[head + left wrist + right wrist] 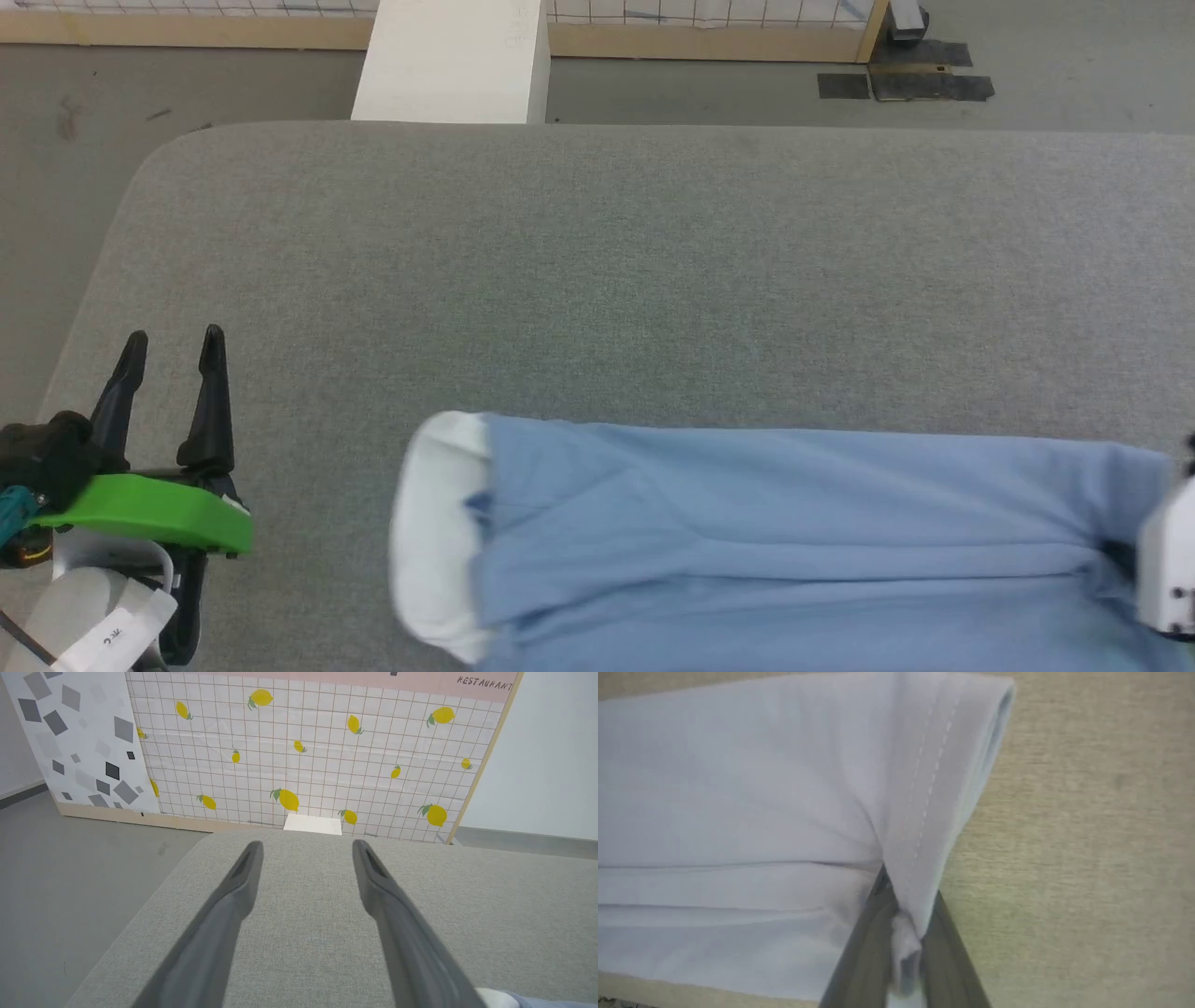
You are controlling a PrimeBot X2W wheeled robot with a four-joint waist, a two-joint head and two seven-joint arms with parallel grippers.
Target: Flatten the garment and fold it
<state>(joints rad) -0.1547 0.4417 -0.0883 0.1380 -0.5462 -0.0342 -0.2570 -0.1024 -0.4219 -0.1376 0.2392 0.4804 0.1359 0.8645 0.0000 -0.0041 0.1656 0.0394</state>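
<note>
While the garment [794, 532] is lying stretched along the worktop's [653, 280] near edge, the right hand [908, 891] is pinching its stitched hem [924, 788], probably to fold it; the left hand [175, 338] is hovering wide open.

blue garment [794, 541] on grey table [597, 280]

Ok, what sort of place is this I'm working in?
Most likely a staged test room, not a real home or shop: a printed lemon-and-tile backdrop edged in wood stands behind, the shirt lies on a grey padded table, and the bare grey floor has black tape patches.
</note>
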